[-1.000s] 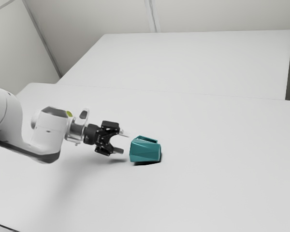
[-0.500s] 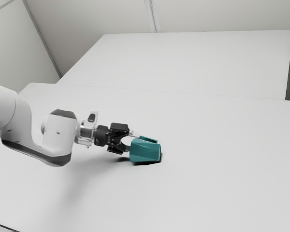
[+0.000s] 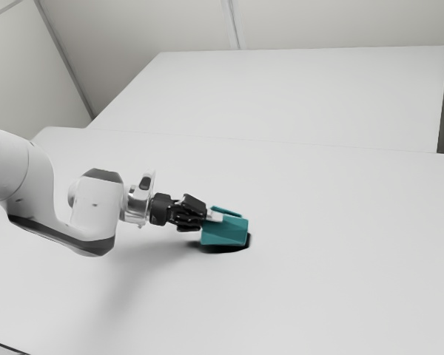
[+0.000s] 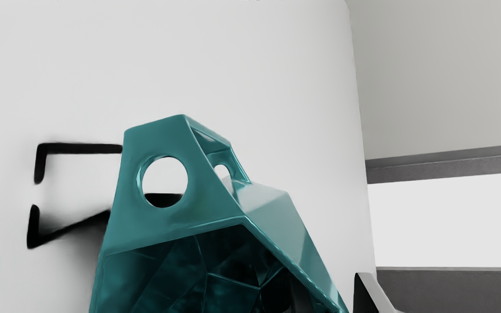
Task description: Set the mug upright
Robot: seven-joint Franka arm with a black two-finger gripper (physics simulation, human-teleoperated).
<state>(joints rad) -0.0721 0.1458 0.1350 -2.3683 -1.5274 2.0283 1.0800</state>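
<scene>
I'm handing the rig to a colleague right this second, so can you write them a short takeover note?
Gripper: shut on the mug's wall at the rim, one finger inside the mouth, the other outside.
Mug: lying on its side at the table, mouth toward the gripper, handle on the far side in the exterior view. I can't tell whether it is wholly clear of the surface.
Done: the grip on the wall.
Left: turn the mug upright, set it on its base, let go and back away.
</scene>
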